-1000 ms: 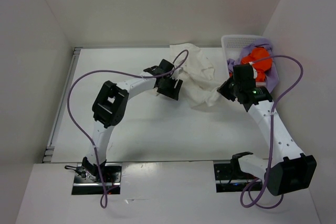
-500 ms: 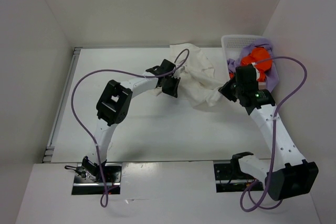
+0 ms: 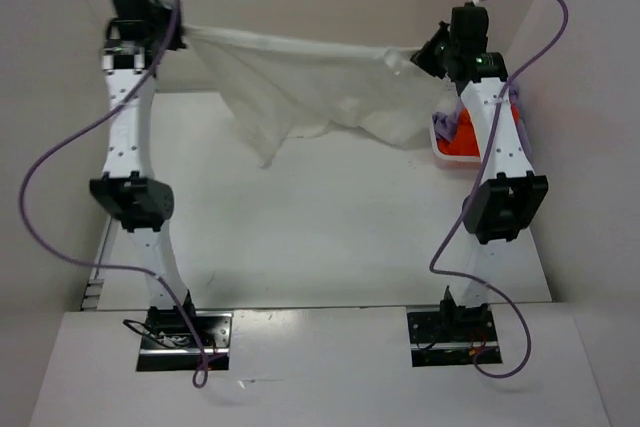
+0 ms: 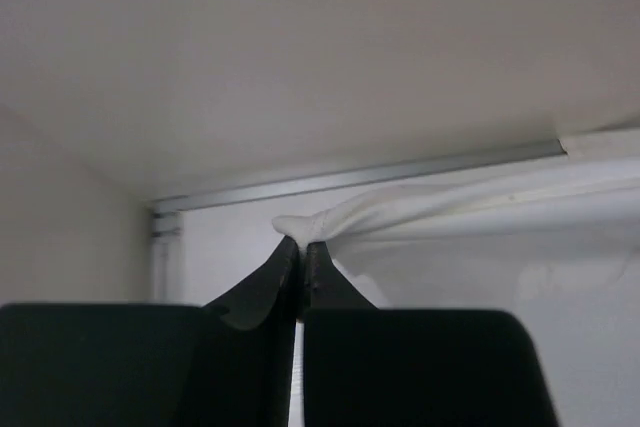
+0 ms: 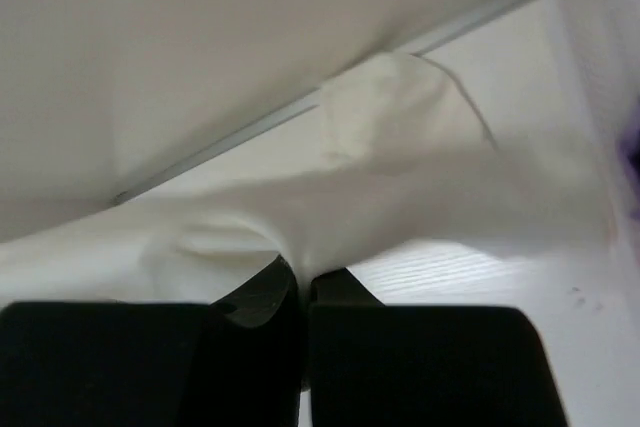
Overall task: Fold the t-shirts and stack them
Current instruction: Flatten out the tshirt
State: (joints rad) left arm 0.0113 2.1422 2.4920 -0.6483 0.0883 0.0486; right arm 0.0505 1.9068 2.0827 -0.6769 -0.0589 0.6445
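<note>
The cream-white t-shirt (image 3: pixel 310 82) hangs stretched in the air between both raised arms, its lower part drooping toward the table. My left gripper (image 3: pixel 183 35) is shut on its left edge, and the pinched cloth (image 4: pixel 330 217) bunches at the fingertips of that gripper (image 4: pixel 302 243). My right gripper (image 3: pixel 425 55) is shut on the right edge, where the cloth (image 5: pixel 380 177) spreads away from my right gripper (image 5: pixel 303 275). The orange t-shirt (image 3: pixel 462 145) and a bit of the lavender t-shirt (image 3: pixel 445 127) lie in the basket, mostly hidden behind the right arm.
The white perforated basket (image 3: pixel 441 140) stands at the back right against the right wall. White walls enclose the table (image 3: pixel 320 237) on the left, back and right. A metal rail (image 4: pixel 360 177) runs along the far table edge.
Both arms rose to full height and spread apart, lifting the cream-white t-shirt and stretching it between them. The left gripper shut on the cloth.
</note>
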